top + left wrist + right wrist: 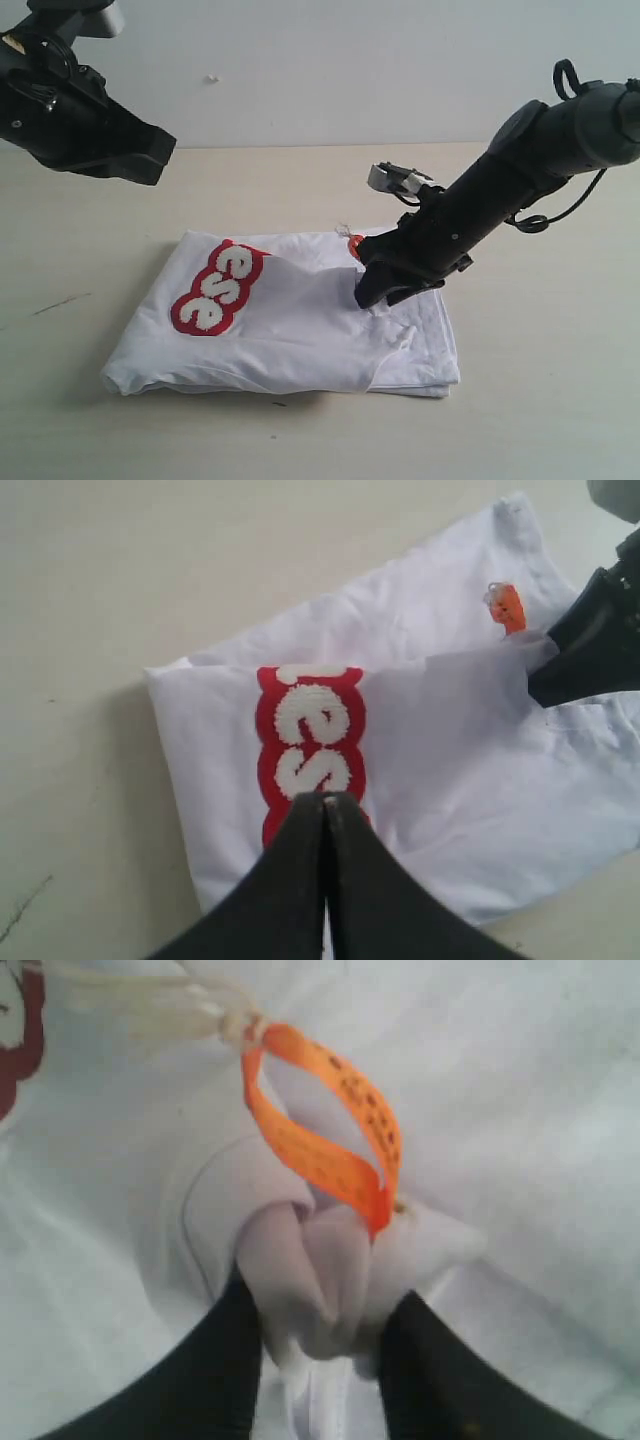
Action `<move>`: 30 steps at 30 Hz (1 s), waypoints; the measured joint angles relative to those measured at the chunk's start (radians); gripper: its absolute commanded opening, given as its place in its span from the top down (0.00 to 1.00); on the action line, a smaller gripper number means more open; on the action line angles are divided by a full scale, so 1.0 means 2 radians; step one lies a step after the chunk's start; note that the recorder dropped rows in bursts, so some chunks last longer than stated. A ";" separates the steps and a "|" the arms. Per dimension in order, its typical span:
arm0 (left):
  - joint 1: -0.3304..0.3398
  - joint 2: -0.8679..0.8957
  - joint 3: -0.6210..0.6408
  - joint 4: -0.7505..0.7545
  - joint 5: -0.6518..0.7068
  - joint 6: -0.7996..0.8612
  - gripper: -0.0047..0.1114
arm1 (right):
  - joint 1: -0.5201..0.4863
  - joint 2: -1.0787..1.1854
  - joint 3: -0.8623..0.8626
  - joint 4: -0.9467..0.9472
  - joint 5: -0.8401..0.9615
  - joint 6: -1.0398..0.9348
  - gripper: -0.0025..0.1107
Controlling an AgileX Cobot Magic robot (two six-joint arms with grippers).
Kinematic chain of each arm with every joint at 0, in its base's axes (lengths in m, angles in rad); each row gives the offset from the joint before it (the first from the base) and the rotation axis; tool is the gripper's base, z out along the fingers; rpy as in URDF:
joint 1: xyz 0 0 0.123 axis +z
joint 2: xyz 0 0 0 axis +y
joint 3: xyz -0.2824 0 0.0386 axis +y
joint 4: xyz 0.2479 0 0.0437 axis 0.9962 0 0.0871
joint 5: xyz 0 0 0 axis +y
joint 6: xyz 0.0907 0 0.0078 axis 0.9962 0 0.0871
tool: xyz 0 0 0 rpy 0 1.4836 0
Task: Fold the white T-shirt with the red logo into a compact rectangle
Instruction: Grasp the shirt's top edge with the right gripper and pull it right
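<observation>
The white T-shirt [300, 330] lies folded on the table, with the red logo [215, 285] showing the letters "ese" on its left part. My right gripper [372, 292] is down on the shirt near the collar. In the right wrist view its fingers [225, 1360] pinch a bunch of white fabric [320, 1260] just under the orange neck tag [330, 1140]. My left gripper [160, 150] hangs shut and empty high above the table at the far left. Seen in the left wrist view, that left gripper [327, 802] has its jaws pressed together above the logo [312, 730].
The pale table [540, 420] stretches around the shirt on all sides, and a white wall [330, 70] stands behind it. A thin dark mark [60, 303] lies on the table left of the shirt.
</observation>
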 measured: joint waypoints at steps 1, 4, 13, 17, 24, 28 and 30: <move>0.000 0.000 0.000 0.000 0.000 0.000 0.96 | 0.000 0.004 0.000 0.000 0.001 -0.001 0.93; 0.000 0.000 0.000 0.000 0.000 0.000 0.96 | 0.000 0.018 0.000 0.000 0.004 -0.016 0.98; 0.000 0.000 0.000 -0.003 -0.009 0.000 0.96 | 0.000 -0.119 -0.047 -0.125 -0.009 0.049 0.98; 0.000 0.000 0.000 -0.003 -0.010 0.000 0.96 | 0.000 -0.173 -0.051 -0.186 -0.015 0.089 0.98; 0.000 0.000 0.000 -0.004 -0.010 0.000 0.96 | 0.000 -0.185 -0.051 -0.454 -0.003 0.243 0.98; 0.000 0.000 0.000 -0.004 -0.010 0.000 0.96 | 0.000 -0.178 -0.051 -0.572 0.003 0.309 0.98; 0.000 0.000 0.000 -0.004 -0.010 0.000 0.96 | 0.000 -0.170 -0.051 -0.619 0.002 0.344 0.96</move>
